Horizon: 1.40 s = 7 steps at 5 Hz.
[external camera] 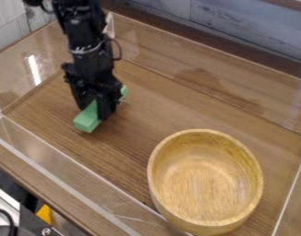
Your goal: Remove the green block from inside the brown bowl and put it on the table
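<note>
My arm runs out past the top edge, so only its lower links show. My fingers (102, 100) cover the upper part of the green block (88, 119); whether its lower end touches the table (178, 92) I cannot tell. The brown bowl (205, 177) loses a sliver of rim at the bottom edge. The table's corners are cut off too.

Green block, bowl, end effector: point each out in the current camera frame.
green block (88, 118): camera view, on its lower end below the fingers.
bowl (167, 150): camera view, on the left part of its thick rim.
end effector (96, 105): camera view, midway between its fingertips, shut on the block.
</note>
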{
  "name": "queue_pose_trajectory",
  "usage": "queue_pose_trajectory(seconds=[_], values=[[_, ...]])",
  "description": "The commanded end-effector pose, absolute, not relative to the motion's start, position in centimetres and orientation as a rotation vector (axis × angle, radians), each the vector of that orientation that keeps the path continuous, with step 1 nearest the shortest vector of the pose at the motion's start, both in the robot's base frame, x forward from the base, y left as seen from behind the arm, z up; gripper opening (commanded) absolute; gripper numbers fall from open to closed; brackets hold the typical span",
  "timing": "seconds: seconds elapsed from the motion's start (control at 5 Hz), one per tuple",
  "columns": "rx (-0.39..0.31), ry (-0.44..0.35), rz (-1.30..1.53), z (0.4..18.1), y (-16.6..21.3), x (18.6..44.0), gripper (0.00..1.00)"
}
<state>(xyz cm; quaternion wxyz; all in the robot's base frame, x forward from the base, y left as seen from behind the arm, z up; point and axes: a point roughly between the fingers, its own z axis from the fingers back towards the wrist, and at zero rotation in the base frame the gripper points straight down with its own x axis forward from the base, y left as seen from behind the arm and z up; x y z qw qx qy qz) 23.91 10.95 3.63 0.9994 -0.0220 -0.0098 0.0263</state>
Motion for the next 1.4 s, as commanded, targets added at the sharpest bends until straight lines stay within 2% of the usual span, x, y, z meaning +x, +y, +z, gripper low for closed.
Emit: queue_pose_trajectory(seconds=[0.0,0.2,0.4,0.6,0.8,1.0,1.2], values=[[-0.021,-0.085,0.017,3.7,11.0,24.1,0.0],[-0.029,-0.087,-0.013,2.9,10.6,23.8,0.0],[-0.037,-0.086,0.044,3.6,10.0,22.8,0.0],[-0.048,-0.083,0.097,4.5,9.3,21.9,1.0],[-0.06,-0.082,0.077,5.4,8.7,21.8,1.0],[-0.065,-0.085,0.052,5.5,8.2,21.9,1.0],[-0.071,-0.088,0.012,4.8,7.9,21.3,1.0]])
